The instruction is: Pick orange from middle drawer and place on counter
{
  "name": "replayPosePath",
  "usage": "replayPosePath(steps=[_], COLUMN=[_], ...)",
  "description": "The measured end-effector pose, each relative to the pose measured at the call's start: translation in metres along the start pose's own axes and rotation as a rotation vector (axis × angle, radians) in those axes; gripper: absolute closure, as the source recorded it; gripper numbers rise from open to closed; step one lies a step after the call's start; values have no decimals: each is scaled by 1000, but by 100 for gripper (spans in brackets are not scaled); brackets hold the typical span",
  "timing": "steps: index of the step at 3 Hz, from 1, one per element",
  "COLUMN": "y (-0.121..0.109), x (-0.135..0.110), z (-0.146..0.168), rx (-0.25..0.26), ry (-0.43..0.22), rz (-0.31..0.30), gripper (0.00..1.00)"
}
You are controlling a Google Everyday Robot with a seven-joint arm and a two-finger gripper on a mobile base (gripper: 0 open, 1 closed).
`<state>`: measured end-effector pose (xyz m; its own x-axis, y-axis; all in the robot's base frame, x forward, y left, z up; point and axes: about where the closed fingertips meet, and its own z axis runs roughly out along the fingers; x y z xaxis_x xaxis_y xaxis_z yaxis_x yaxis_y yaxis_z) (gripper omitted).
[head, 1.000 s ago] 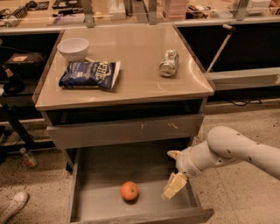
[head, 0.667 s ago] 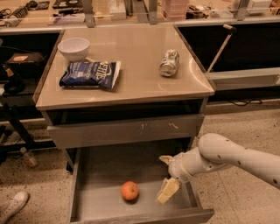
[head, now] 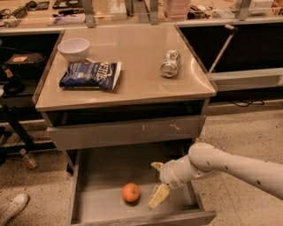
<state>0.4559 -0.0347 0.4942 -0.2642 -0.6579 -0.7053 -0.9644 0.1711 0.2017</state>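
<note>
The orange lies on the floor of the open middle drawer, near its front. My gripper is inside the drawer, just right of the orange and not touching it. It is open and empty, with one yellow-tipped finger low by the fruit and the other higher up. The white arm reaches in from the right. The beige counter is the cabinet top above the drawers.
On the counter lie a white bowl, a blue chip bag and a crushed silver can. A shallower drawer front juts out above the open drawer. A cluttered worktop runs behind. A shoe is at the bottom left.
My arm has moved left inside the drawer, bringing the open gripper closer to the orange. The orange has not moved.
</note>
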Motion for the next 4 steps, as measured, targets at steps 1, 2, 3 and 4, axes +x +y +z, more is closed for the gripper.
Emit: replayPosePath(steps=[1, 2, 3, 4], y=[5, 5, 7, 7], x=[1, -11, -19, -24], z=[12, 32, 49, 70], rx=[-9, -11, -20, -36], ry=[-14, -78, -128, -160], rz=[-13, -43, -57, -65], gripper=[0, 0, 0, 0])
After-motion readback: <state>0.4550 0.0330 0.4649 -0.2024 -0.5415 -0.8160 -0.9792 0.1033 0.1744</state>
